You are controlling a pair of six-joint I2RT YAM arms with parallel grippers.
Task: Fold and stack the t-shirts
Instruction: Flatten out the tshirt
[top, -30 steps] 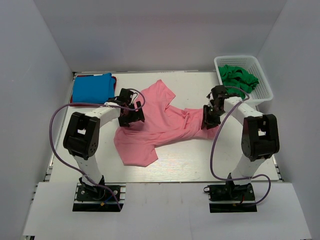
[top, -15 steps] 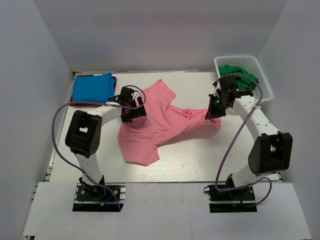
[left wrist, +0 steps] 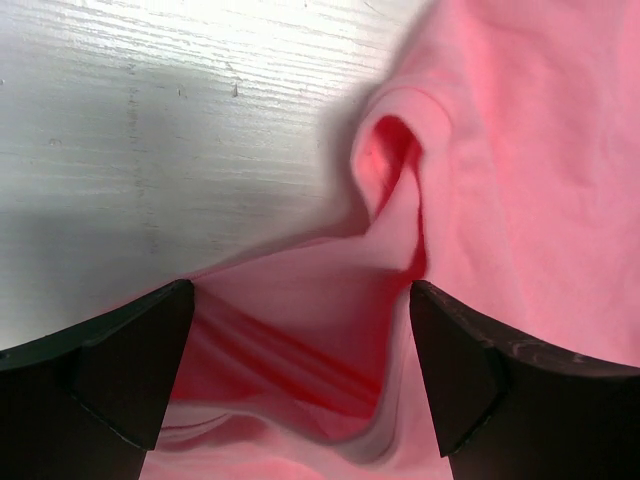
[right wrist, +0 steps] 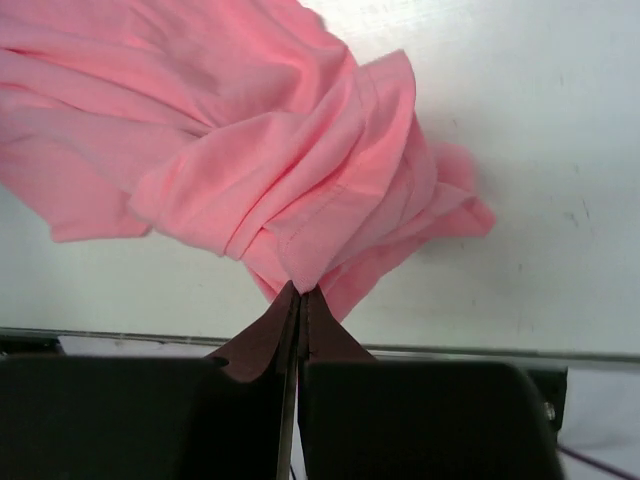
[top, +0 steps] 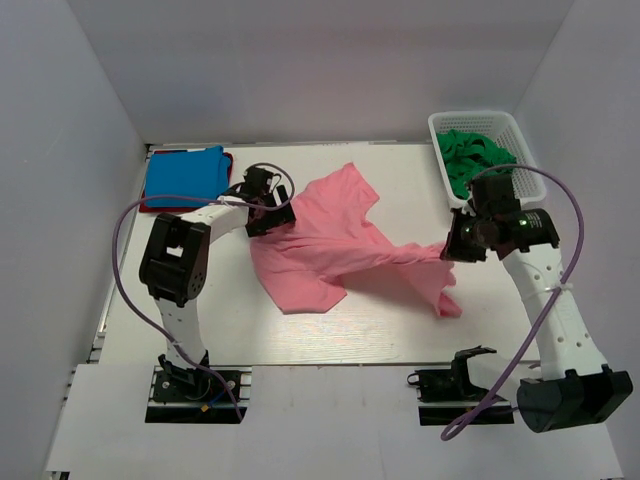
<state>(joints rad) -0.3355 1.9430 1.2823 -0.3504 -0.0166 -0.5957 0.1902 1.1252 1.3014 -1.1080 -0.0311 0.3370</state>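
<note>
A salmon pink t-shirt lies crumpled across the middle of the table. One end of it is stretched out and lifted to the right. My right gripper is shut on a bunched hem of that end, jaws pressed together, with the rest hanging below. My left gripper sits at the shirt's far left edge, open, with a pink fold lying between its fingers. A folded blue t-shirt rests at the back left on a red one. Dark green t-shirts fill the basket.
The white lattice basket stands at the back right, just behind my right arm. White walls close in the table on three sides. Bare white tabletop shows in front of the pink shirt, and the table's front edge lies well in front of my right gripper.
My right gripper closed on the pink shirt's right end and pulled it up, right and toward the front; the shirt slid rightward. My left gripper stayed open, shifting slightly toward the back.
</note>
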